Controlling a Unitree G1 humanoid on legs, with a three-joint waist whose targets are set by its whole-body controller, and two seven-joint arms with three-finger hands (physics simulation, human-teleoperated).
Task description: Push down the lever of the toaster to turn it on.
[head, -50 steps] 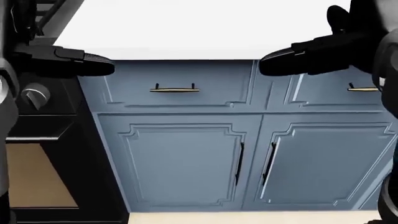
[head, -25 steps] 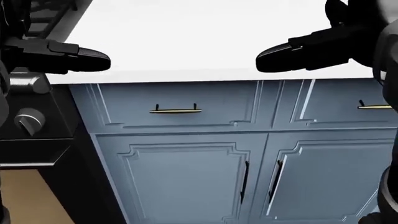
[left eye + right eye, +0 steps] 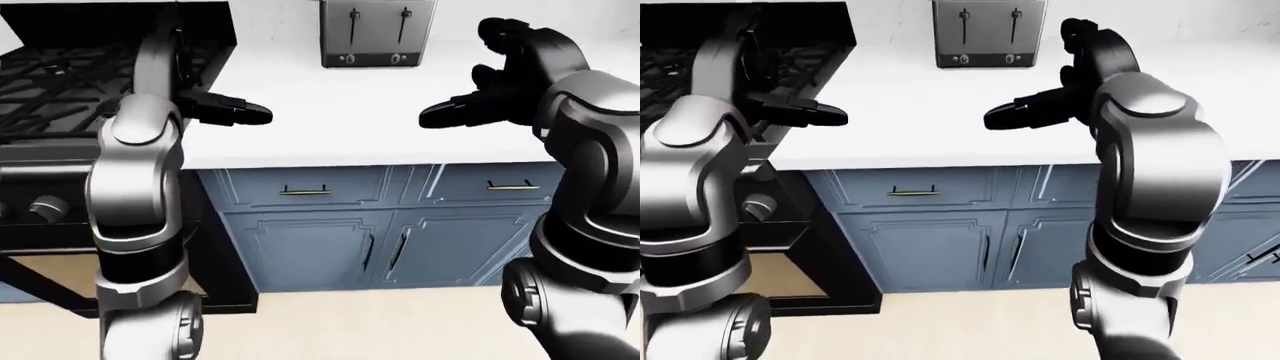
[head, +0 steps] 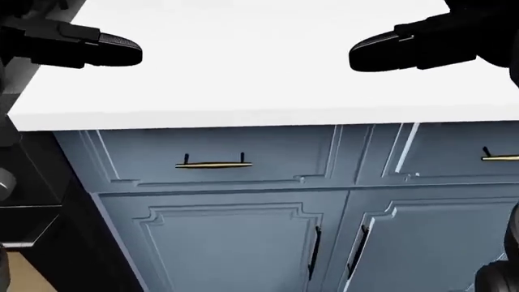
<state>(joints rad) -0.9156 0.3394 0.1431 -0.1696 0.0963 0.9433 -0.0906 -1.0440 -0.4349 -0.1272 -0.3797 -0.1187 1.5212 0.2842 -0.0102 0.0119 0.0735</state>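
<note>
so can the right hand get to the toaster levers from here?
Probably yes. The right hand hovers empty over bare white counter, and nothing stands between it and the toaster at the top of the left-eye view. It needs to reach further in; both levers face the robot.

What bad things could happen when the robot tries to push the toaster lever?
1. The toaster stands at the counter's far edge, and both hands hover short of it, so the right hand might not reach without a lean.
2. It has two thin levers side by side; thick fingers could slip off or hit the wrong spot.
3. The left hand hangs beside the stove and may bump it.
</note>
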